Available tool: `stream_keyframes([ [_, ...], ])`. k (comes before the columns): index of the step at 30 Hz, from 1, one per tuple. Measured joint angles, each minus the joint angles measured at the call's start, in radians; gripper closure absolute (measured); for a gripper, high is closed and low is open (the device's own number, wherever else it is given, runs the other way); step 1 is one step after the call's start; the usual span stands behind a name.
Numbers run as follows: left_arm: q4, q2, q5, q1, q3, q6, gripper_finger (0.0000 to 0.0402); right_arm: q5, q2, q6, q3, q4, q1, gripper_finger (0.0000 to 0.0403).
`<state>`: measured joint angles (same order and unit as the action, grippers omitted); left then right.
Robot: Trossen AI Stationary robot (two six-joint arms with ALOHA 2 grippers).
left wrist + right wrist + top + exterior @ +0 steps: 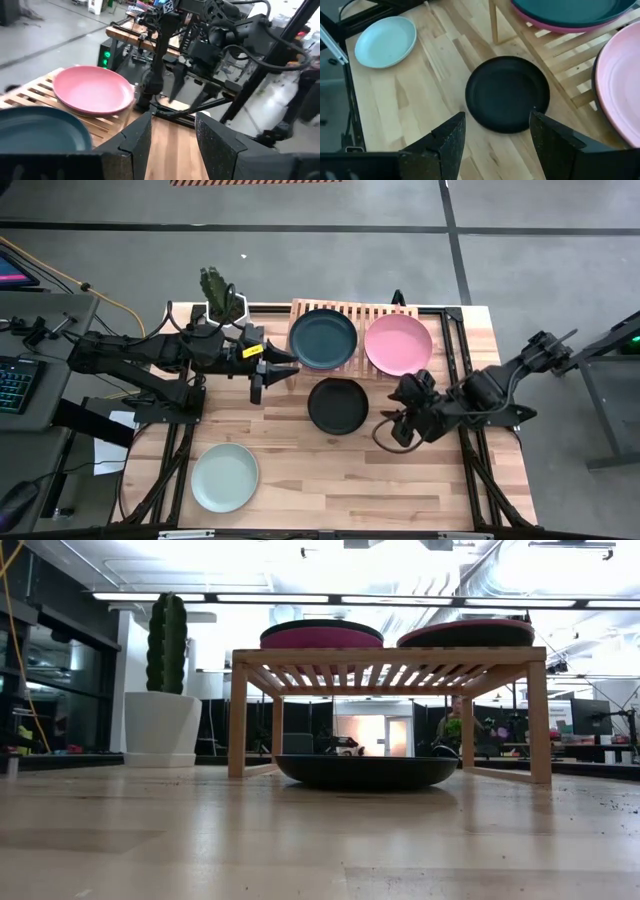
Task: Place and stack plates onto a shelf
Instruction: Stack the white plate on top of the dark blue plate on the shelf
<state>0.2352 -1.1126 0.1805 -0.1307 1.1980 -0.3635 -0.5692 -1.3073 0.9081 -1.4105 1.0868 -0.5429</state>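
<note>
High view is showing my left pincer (268, 370) hanging just beside the shelf (352, 311), off the end where the dark teal plate (323, 338) is lying, with its fingers spread and nothing between them. In the left wrist view my two dark fingers (137, 135) are standing apart over bare table (172, 150), the teal plate's rim (40, 127) close by and the light pink plate (92, 90) farther along the slats.

My right pincer (408, 420) is hovering in front of the shelf, below the end with the light pink plate (398, 344), also spread and carrying nothing. The right wrist view is looking between my open fingers (447, 137) down at the black plate (507, 92), which is lying flat on the table just in front of the shelf, near one of its legs.

In the high view the black plate (338, 405) is sitting between my two pincers, touching neither. On the shelf, the teal plate is resting on a hot pink plate (555, 27) whose edge is peeking out under it. The low view is showing two stacks (321, 635) on the shelf top, with the black plate (366, 772) on the table before it.

The pale mint green plate (225, 477) is lying well apart from the shelf, toward the table's near left corner. A white pot with a cactus (222, 295) is standing beside the shelf's teal end.
</note>
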Motion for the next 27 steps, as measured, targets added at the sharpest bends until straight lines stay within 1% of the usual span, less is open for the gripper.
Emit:
stream_keyframes([
  [1,0.002,0.000,-0.026,0.000,0.000,-0.019,0.0261,-0.002,0.000,-0.001,0.000,0.000,0.003,0.0201],
  [2,0.010,0.000,-0.072,0.000,0.000,-0.035,0.0261,-0.003,0.000,-0.010,0.000,0.000,0.007,0.0201],
  [4,0.054,0.000,-0.204,-0.001,0.000,-0.083,0.0261,-0.005,0.000,-0.028,0.000,0.000,0.014,0.0201],
  [6,0.140,0.001,-0.330,-0.004,0.000,-0.145,0.0261,-0.017,0.000,-0.037,0.000,0.000,0.023,0.0201],
  [7,0.192,0.001,-0.369,-0.015,0.000,-0.172,0.0261,-0.025,0.000,-0.038,0.000,0.000,0.026,0.0201],
  [8,0.250,-0.001,-0.386,-0.036,0.000,-0.189,0.0261,-0.031,0.000,-0.038,0.000,0.000,0.029,0.0201],
  [10,0.361,-0.014,-0.382,-0.093,0.000,-0.190,0.0261,-0.035,0.000,-0.053,0.000,-0.001,0.036,0.0201],
  [11,0.420,-0.024,-0.380,-0.126,0.000,-0.164,0.0261,-0.036,0.000,-0.061,0.000,-0.001,0.040,0.0201],
  [16,0.601,-0.117,-0.378,-0.282,0.000,0.057,0.0261,-0.038,0.001,-0.079,0.000,-0.001,0.060,0.0201],
  [19,0.632,-0.205,-0.378,-0.341,0.000,0.237,0.0261,-0.038,0.001,-0.079,0.000,-0.001,0.068,0.0201],
  [23,0.642,-0.329,-0.373,-0.388,0.000,0.475,0.0261,-0.038,0.001,-0.079,0.000,0.000,0.073,0.0201],
  [25,0.656,-0.386,-0.355,-0.407,0.000,0.554,0.0261,-0.037,0.001,-0.080,0.000,0.001,0.073,0.0201],
  [27,0.682,-0.439,-0.313,-0.425,0.000,0.617,0.0261,-0.037,0.001,-0.080,0.000,0.002,0.073,0.0201],
])
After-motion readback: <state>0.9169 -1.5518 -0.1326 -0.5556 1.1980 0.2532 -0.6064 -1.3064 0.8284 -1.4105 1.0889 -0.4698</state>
